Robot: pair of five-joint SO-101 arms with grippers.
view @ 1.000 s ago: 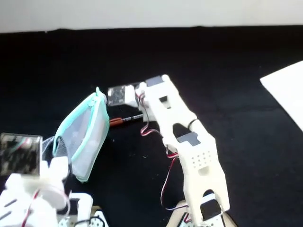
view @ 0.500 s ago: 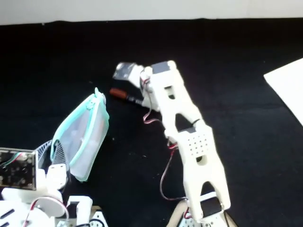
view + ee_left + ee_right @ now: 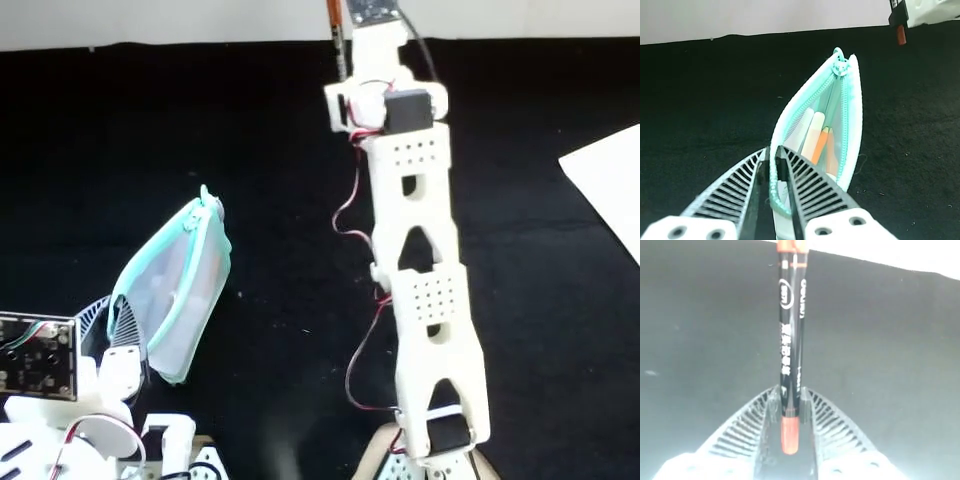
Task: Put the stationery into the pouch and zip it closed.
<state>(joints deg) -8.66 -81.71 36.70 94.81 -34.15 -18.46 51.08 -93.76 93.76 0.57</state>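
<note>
The mint-green mesh pouch point(image 3: 172, 288) stands on edge at the front left, its zip open. My left gripper point(image 3: 112, 335) is shut on the pouch's rim point(image 3: 774, 175) at the near end. Several pens point(image 3: 816, 137) lie inside the pouch point(image 3: 852, 120), and the zip slider point(image 3: 841, 67) sits at its far end. My right arm stretches toward the table's far edge, where my right gripper point(image 3: 348, 18) is shut on a black pen with red ends point(image 3: 336, 42). The pen point(image 3: 790, 340) sticks out straight from between the right gripper's point(image 3: 789, 401) fingers. Its red tip point(image 3: 900, 35) hangs well beyond the pouch.
A white sheet of paper point(image 3: 605, 190) lies at the right edge of the black table. The white wall point(image 3: 150, 20) begins past the far edge. Both arm bases point(image 3: 430, 450) stand at the front edge.
My right arm has lifted the pen from the table beside the pouch and swung it up toward the far edge. The pouch and left gripper have stayed nearly in place.
</note>
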